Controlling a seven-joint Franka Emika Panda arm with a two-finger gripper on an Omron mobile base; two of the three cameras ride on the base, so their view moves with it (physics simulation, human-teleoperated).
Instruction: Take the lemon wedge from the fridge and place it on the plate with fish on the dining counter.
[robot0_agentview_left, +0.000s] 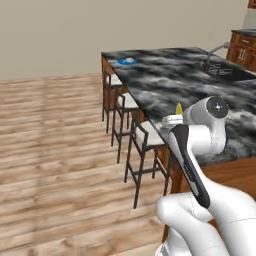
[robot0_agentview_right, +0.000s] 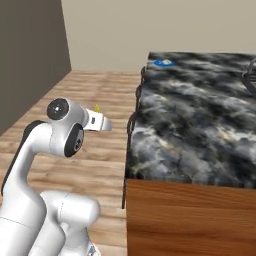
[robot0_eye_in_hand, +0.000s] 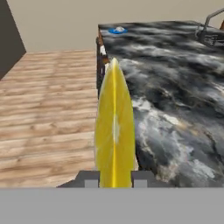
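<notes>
The wedge (robot0_eye_in_hand: 114, 127) is up in the air, pinched at its base between the fingers (robot0_eye_in_hand: 91, 178), thin edge standing straight up along the hand view, pointing toward the far end of the table (robot0_eye_in_hand: 175, 109). From the left base view it is a little yellow tip (robot0_agentview_left: 178, 108) poking out past the wrist, above the near edge of the table. From the right it sits over the floor (robot0_agentview_right: 95, 150), just beside the table's near corner. So the fingers are clamped on the wedge, and the grip looks low: most of the slice rises clear above them.

The plate (robot0_agentview_left: 127, 61) lies way off at the far corner, small and blue with something pale on it, well apart from the hand.

Now the risks. First, that low, narrow pinch: a slick little slice held by its base could twist or slide out if the base jolts or the arm swings fast, and it would land on the floor or the stone, not the plate. Second, the stools (robot0_agentview_left: 142, 145) lined along the table's side: a drive toward the plate hugging that side could clip them. Third, the target is small; releasing from too high or off centre may let the wedge bounce or skid off the rim. Whether the fish leaves bare room on the plate is too small to tell from here.
</notes>
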